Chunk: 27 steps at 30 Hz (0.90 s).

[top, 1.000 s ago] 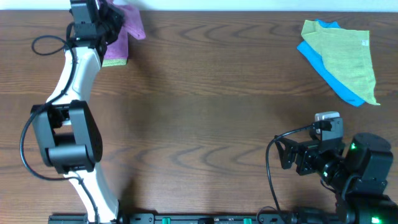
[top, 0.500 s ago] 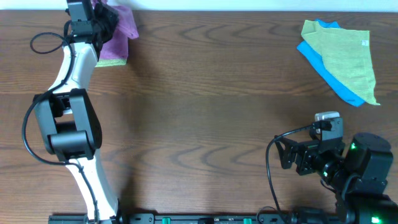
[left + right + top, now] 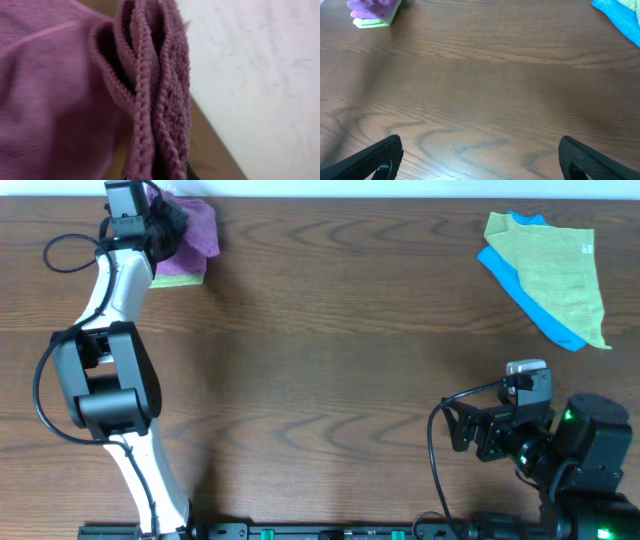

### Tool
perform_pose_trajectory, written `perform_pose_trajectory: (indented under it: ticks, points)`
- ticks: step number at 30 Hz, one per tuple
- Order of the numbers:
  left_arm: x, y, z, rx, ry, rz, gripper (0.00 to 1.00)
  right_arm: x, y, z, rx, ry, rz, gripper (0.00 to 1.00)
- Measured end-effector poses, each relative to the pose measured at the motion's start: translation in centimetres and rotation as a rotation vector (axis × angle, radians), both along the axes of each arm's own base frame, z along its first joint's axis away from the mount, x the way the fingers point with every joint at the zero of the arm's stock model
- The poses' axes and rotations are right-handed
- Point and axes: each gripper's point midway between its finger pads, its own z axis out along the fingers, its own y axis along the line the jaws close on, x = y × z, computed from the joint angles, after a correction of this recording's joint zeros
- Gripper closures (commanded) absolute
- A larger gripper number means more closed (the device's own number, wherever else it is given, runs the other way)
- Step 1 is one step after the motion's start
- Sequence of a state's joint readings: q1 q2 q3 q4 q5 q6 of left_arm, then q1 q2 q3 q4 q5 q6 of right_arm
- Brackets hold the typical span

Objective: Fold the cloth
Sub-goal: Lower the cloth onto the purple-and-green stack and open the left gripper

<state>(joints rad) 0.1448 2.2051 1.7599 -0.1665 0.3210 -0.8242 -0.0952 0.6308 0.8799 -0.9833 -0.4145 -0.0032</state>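
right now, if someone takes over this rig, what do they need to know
Left gripper: shut on the cloth, at the table's far left corner.
Right gripper: open, holding nothing, parked at the near right.
The cloth hangs bunched in layers, partly over a folded yellow-green cloth.
Done: layers look doubled over.
Left: lay it flat and neat, then release.
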Motion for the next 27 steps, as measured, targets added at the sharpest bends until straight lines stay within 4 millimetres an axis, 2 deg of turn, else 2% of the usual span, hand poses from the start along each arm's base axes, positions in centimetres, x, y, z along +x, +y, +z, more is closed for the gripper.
perform_pose_trajectory:
  ticks: [8, 19, 24, 27]
  points:
    - [-1.8, 1.5, -2.1, 0.076, 0.108, 0.015, 0.94, 0.0, 0.0, 0.0, 0.0, 0.0, 0.0, 0.01]
    - [-3.5, 3.7, -3.6, 0.194, 0.204, 0.081, 0.94, 0.0, 0.0, 0.0, 0.0, 0.0, 0.0, 0.01]
    - [-3.7, 4.5, -3.8, 0.234, 0.217, 0.106, 0.75, 0.0, 0.0, 0.0, 0.0, 0.0, 0.0, 0.01]
    - [-3.7, 4.8, -3.8, 0.249, 0.22, 0.114, 0.53, 0.0, 0.0, 0.0, 0.0, 0.0, 0.0, 0.01]
